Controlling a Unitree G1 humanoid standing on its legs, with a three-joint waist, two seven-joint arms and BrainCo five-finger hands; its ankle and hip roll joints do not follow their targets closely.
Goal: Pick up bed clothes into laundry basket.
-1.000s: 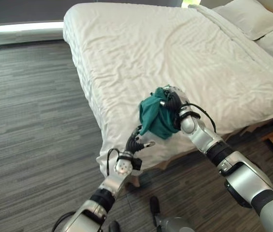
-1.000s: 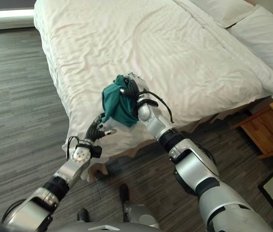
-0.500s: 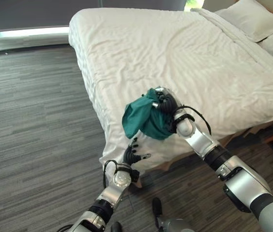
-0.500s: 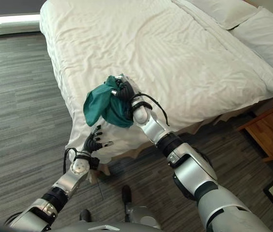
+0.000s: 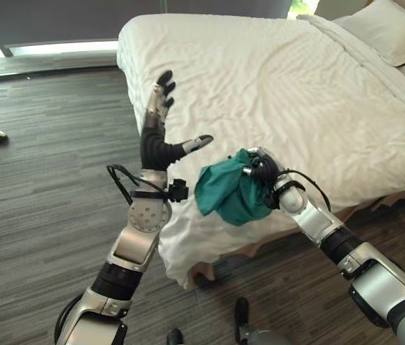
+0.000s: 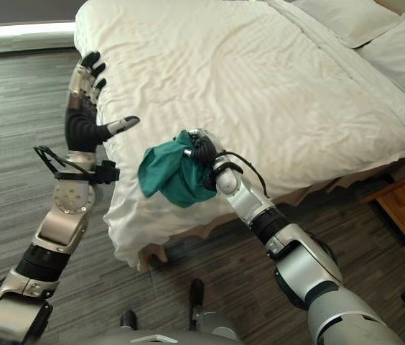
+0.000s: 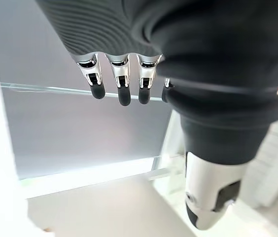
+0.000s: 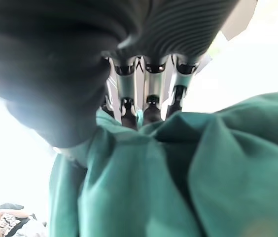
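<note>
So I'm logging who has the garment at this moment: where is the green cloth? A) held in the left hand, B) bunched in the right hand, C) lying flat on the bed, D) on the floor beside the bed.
B: the green cloth is bunched in the curled fingers of the right hand, over the near corner of the bed, while the left hand is raised with straight fingers, holding nothing.
</note>
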